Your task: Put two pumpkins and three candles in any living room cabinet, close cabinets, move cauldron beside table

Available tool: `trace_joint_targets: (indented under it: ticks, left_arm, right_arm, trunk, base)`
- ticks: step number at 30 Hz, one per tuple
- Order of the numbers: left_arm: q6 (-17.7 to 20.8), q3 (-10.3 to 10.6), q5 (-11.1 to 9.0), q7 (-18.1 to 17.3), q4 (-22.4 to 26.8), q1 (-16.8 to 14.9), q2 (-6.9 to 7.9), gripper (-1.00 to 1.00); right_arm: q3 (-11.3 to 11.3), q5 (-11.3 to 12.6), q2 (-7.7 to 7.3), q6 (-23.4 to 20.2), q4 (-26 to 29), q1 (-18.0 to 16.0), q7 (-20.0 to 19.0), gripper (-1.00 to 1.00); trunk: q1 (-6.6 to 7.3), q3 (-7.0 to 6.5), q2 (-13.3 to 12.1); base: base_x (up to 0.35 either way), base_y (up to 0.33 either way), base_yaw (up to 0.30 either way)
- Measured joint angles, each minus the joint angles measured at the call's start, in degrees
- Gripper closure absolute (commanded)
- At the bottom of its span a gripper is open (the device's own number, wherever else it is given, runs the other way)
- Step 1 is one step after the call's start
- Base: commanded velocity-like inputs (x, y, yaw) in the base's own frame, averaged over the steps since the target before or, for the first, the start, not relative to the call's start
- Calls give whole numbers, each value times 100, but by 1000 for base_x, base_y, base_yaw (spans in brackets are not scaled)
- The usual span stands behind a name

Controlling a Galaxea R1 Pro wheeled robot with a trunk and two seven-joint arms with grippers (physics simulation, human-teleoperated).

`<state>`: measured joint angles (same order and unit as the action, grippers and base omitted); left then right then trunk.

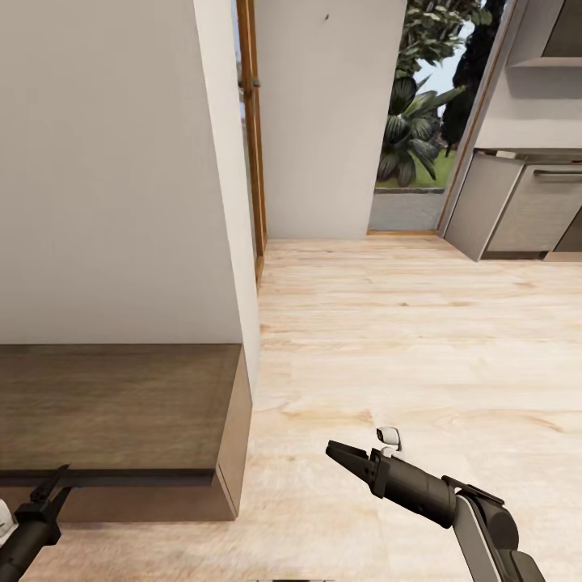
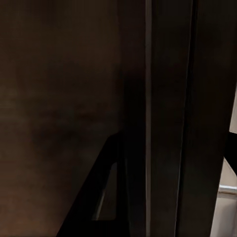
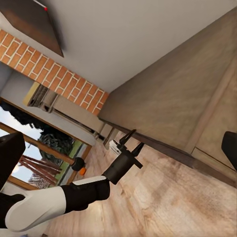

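- The cabinet [image 1: 113,404], a long low dark brown wooden unit, is standing against the white wall [image 1: 105,162], and its end is facing the pale wooden floor [image 1: 420,339].
- The left hand [image 1: 50,489] is hovering just at the front edge of the cabinet top, with its two thin fingers spread open and holding nothing.
- In the right wrist view the left hand [image 3: 132,140] is showing again beside the front of the cabinet [image 3: 177,94], with fingers apart.
- In the left wrist view the dark wood of the cabinet [image 2: 59,98] is appearing very close.
- The right hand [image 1: 343,455] is hanging over the floor, to the right of the cabinet end; its fingers are spread wide open, with nothing between them.
- Far behind the cabinet, in the right wrist view, a small black round thing [image 3: 77,163] and a small orange thing [image 3: 82,171] are lying on the floor near a window; they are too small to name surely.
- Grey kitchen units [image 1: 525,202] are standing well apart from the cabinet, across the floor.
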<state>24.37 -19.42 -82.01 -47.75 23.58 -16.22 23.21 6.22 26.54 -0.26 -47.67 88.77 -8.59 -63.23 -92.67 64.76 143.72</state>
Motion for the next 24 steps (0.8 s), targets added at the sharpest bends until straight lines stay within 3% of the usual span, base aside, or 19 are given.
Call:
trace_joint_targets:
  ticks: [24]
  left_arm:
    - [48,21,-26,-11,23,0,-10,100]
  right_arm:
    - [0,0,5,0,0,0,0,-100]
  trunk:
    - [1,-1,0]
  base:
    - [-27,14,0]
